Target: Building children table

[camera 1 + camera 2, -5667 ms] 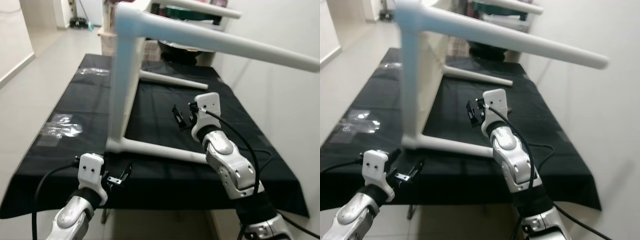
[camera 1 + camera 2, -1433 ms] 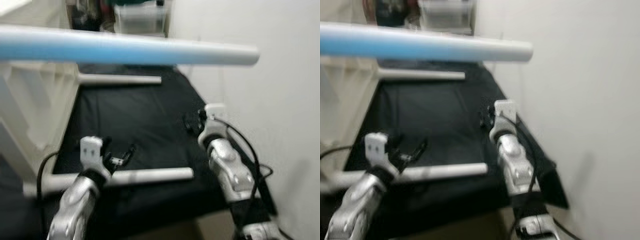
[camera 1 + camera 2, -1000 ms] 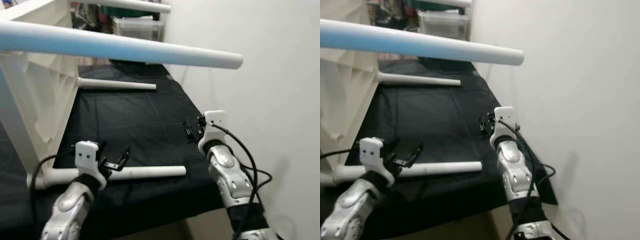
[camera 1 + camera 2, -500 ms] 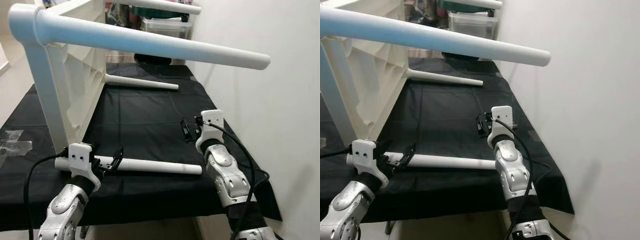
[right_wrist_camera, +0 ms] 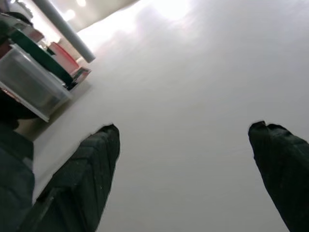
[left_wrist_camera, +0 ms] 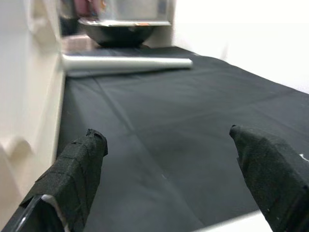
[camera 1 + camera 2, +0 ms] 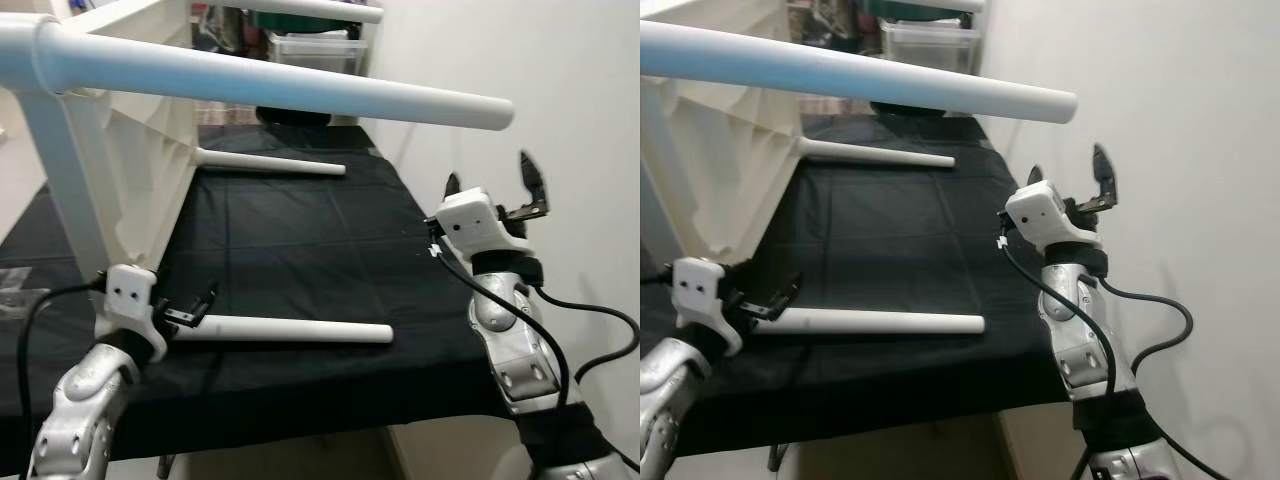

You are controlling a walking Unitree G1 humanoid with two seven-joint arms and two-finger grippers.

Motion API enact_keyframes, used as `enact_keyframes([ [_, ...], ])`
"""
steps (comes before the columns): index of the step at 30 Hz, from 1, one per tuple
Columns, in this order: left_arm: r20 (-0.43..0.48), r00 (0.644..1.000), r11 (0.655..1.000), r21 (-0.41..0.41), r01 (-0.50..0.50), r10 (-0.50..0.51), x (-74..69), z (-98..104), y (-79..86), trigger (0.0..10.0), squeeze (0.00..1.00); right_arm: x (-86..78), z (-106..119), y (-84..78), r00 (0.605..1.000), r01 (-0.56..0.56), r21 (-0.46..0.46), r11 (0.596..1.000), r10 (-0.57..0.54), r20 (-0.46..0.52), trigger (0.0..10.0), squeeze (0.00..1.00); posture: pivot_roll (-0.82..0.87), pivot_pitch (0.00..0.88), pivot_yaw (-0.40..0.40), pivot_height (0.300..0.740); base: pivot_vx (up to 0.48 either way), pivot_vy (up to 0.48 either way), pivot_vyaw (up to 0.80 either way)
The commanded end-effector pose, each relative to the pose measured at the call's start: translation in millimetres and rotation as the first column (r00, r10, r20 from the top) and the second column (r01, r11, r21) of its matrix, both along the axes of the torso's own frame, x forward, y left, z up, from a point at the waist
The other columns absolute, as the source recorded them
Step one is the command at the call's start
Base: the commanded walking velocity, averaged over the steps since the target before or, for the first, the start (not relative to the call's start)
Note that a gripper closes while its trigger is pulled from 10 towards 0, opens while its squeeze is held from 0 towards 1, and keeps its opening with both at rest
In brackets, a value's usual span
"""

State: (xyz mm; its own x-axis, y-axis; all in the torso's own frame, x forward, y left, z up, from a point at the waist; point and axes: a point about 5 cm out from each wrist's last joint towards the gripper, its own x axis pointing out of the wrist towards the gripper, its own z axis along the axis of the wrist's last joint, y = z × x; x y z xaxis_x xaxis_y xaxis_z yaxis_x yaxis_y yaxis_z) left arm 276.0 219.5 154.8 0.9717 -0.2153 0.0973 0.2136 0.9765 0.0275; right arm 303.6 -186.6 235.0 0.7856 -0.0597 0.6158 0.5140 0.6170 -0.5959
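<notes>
Across the upper left of the frame we have the white plastic children's table [image 7: 130,150], tipped on its side on the black cloth-covered worktop [image 7: 300,240]. Lower left, an attached white tubular leg [image 7: 290,331] lies beside our left gripper [image 7: 185,312], fingers apart, empty. Our right gripper [image 7: 490,190], centre right, points upward, spread wide. We judge a careless nudge couldn't roll the leg off the near edge.

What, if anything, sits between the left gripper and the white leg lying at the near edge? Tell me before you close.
Nothing visible does. The left gripper is open right at the near end of the attached white leg, which lies flat on the black cloth. The right gripper is raised, open, near the wall.
</notes>
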Motion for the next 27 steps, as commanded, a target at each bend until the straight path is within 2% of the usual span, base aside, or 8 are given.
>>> enact_keyframes([
  [1, -0.003, 1.000, 1.000, 0.008, -0.023, 0.023, 0.7, -1, 4.2, 10.0, 0.00, -8.2, 3, 0.4, 0.998, 0.012, -0.043, 0.999, -0.010, 0.064, 10.0, 0.00, 0.02, 0.000, -0.082, 0.740, 0.000, 0.000, 0.00],
  [3, -0.001, 0.998, 0.998, 0.006, -0.064, 0.064, -0.2, -1, 8.6, 10.0, 0.00, -17.4, 3, -2.3, 0.988, 0.068, -0.080, 0.995, -0.056, 0.141, 10.0, 0.00, 0.03, 0.000, -0.086, 0.740, 0.000, 0.000, 0.00],
  [7, -0.005, 0.997, 0.997, 0.010, -0.081, 0.081, -2.3, -3, 11.1, 10.0, 0.00, -21.5, 2, -4.3, 0.980, 0.101, -0.084, 0.991, -0.085, 0.180, 10.0, 0.00, 0.04, 0.000, -0.094, 0.740, 0.000, 0.000, 0.00],
  [12, -0.010, 0.995, 0.995, 0.011, -0.098, 0.098, -4.5, -6, 15.0, 10.0, 0.00, -24.9, 5, 3.4, 0.963, 0.111, -0.109, 0.988, -0.079, 0.257, 10.0, 0.00, 0.04, 0.000, -0.094, 0.740, 0.000, 0.000, 0.00],
  [15, -0.009, 0.994, 0.994, 0.009, -0.110, 0.110, -4.4, -6, 17.2, 10.0, 0.00, -23.5, 10, 7.7, 0.960, 0.083, -0.115, 0.990, -0.048, 0.274, 10.0, 0.00, 0.04, 0.000, -0.093, 0.740, 0.000, 0.000, 0.00],
  [18, -0.007, 0.991, 0.991, 0.012, -0.131, 0.131, -2.9, -5, 21.7, 10.0, 0.00, -18.7, 18, 26.7, 0.956, -0.035, -0.151, 0.988, 0.077, 0.284, 10.0, 0.00, 0.04, 0.000, -0.090, 0.740, 0.000, 0.000, 0.00],
  [21, -0.004, 0.991, 0.991, 0.015, -0.134, 0.134, -1.8, -4, 23.3, 10.0, 0.00, -14.5, 21, 35.8, 0.953, -0.072, -0.172, 0.982, 0.119, 0.278, 10.0, 0.00, 0.05, 0.000, -0.097, 0.740, 0.000, 0.000, 0.00],
  [27, 0.003, 0.990, 0.990, 0.022, -0.140, 0.140, -1.7, -2, 25.9, 10.0, 0.00, -8.5, 24, 40.6, 0.952, -0.089, -0.193, 0.977, 0.140, 0.271, 10.0, 0.00, 0.05, 0.000, -0.105, 0.740, 0.000, 0.000, 0.00],
])
